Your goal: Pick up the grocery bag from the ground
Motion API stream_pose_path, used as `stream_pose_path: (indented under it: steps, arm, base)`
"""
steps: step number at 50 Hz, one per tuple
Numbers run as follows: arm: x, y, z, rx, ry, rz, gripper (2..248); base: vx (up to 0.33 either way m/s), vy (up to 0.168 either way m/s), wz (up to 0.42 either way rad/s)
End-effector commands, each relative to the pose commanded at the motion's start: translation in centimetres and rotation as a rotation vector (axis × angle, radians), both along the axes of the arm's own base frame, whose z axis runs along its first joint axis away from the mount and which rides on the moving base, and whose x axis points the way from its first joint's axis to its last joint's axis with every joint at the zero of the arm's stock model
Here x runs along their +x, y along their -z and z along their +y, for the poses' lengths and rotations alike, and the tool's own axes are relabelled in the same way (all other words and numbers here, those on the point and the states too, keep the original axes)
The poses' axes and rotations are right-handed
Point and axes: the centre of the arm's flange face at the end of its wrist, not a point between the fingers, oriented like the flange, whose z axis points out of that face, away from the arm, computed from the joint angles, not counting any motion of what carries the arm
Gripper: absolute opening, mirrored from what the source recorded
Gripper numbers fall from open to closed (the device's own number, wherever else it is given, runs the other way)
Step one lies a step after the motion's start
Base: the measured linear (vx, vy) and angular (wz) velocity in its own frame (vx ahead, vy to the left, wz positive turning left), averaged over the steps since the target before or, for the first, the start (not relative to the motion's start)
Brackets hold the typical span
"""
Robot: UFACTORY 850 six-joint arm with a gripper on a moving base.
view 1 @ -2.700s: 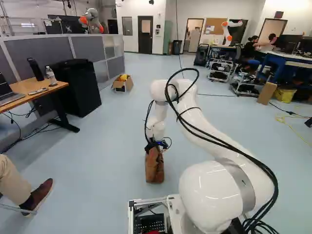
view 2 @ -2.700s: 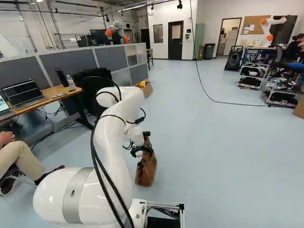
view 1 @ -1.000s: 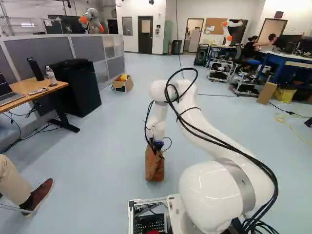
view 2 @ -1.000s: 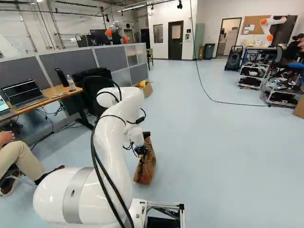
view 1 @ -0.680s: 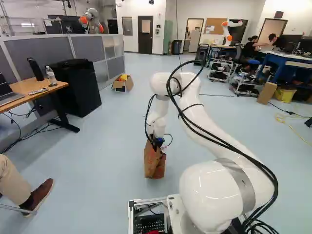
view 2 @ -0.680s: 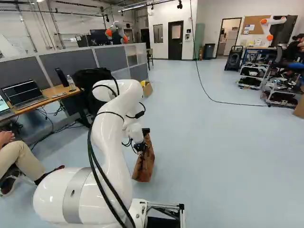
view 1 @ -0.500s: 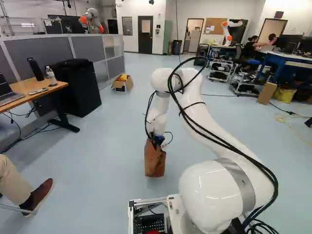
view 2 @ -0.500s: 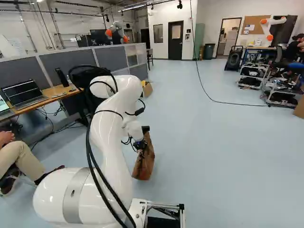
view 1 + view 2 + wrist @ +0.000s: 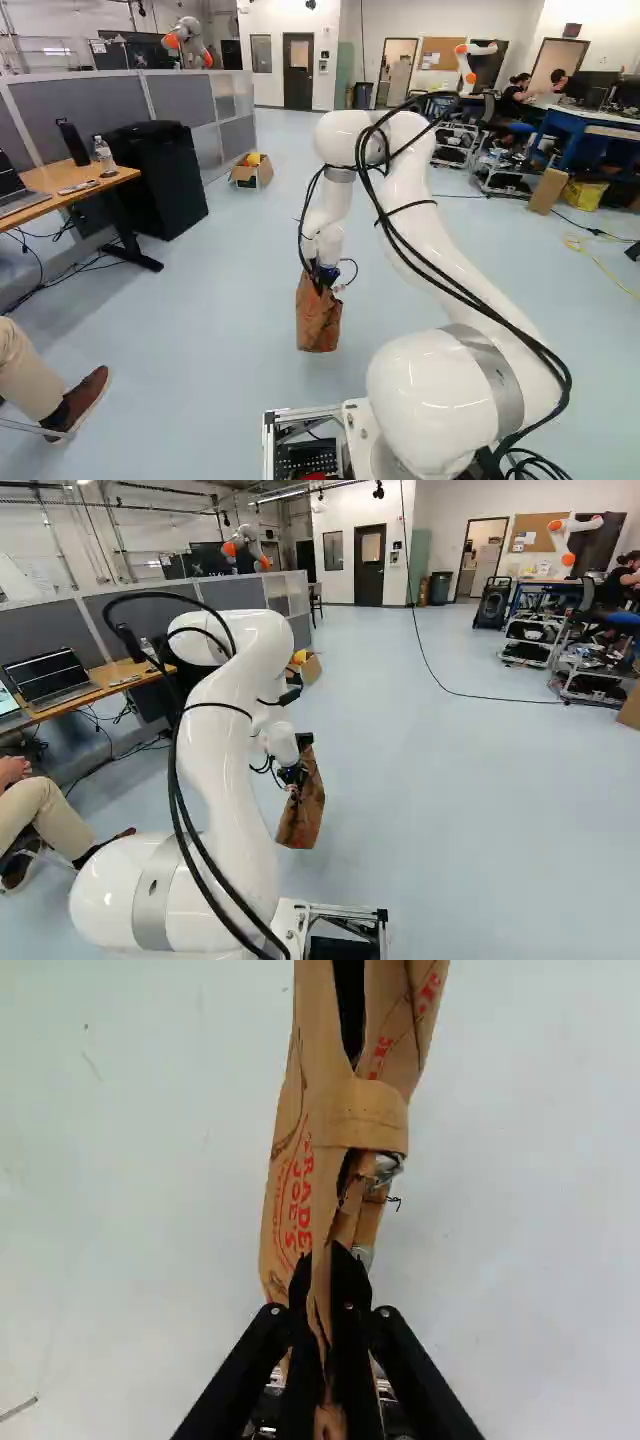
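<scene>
My gripper [image 9: 322, 282] is at the top of the brown paper grocery bag [image 9: 318, 322] in the left base view, and the bag hangs below it. In the right base view the bag [image 9: 302, 810] tilts a little under the wrist. Seen from the wrist, the gripper [image 9: 322, 1270] is shut on the bag's paper upper edge, with a black finger on each side of it. The rest of the bag [image 9: 295, 1175] stretches ahead of the fingers, its mouth pressed narrow and a paper handle folded across it.
A person's leg and shoe [image 9: 80, 400] are at the left of the left base view, near a wooden desk [image 9: 100, 185] and a black cabinet [image 9: 160, 180]. An open cardboard box [image 9: 252, 172] stands by the partition. Another robot [image 9: 468, 65] is far back.
The arm has risen and its elbow has drawn back toward the base. The bag has moved up with the gripper, its bottom higher than before. The base has stayed in place.
</scene>
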Motion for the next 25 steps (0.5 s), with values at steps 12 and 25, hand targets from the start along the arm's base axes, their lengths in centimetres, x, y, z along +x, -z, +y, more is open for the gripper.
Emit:
stream_pose_path:
  steps: [12, 25]
  arm:
    - [-0.6, -3.3, -0.1, 0.003, 0.0, -0.029, 23]
    - [-1.3, -6.8, -0.2, 0.007, 0.0, -0.064, 23]
  base:
    - [0.0, 0.0, 0.0]
    - [0.0, 0.0, 0.0]
